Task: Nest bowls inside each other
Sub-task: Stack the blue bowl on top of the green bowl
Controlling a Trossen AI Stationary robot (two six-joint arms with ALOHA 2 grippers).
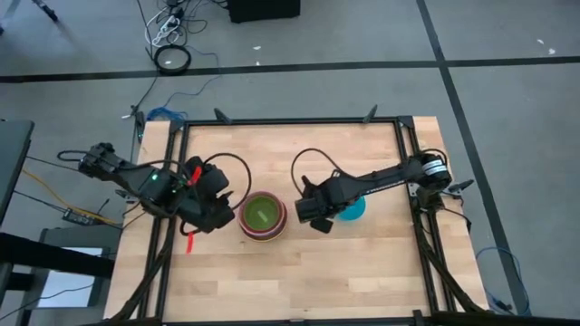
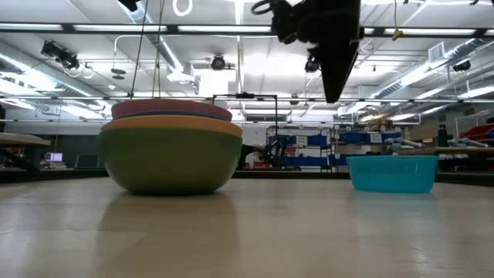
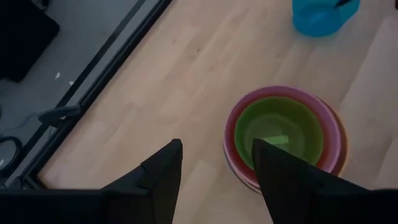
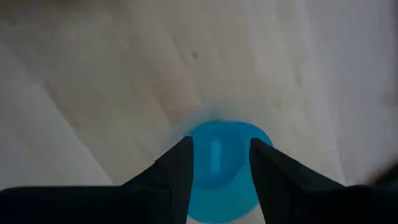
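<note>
A stack of nested bowls (image 1: pixel 264 216) rests on its dark green outer bowl's base (image 2: pixel 171 158) at the table's middle. Orange, pink and red rims show around the lime green bowl (image 3: pixel 281 130) innermost. A lone teal bowl (image 1: pixel 353 210) stands upright on the table to the stack's right. My right gripper (image 4: pixel 221 140) hangs open well above the teal bowl (image 4: pixel 217 171), pointing steeply down, and touches nothing. My left gripper (image 3: pixel 214 144) is open to the left of the stack, above bare wood, with nothing between its fingers.
A black frame (image 1: pixel 290 120) runs along the table's far, left and right edges. A small red part (image 1: pixel 191 241) shows below the left arm. Bare wood (image 1: pixel 299 281) lies between the bowls and the near edge.
</note>
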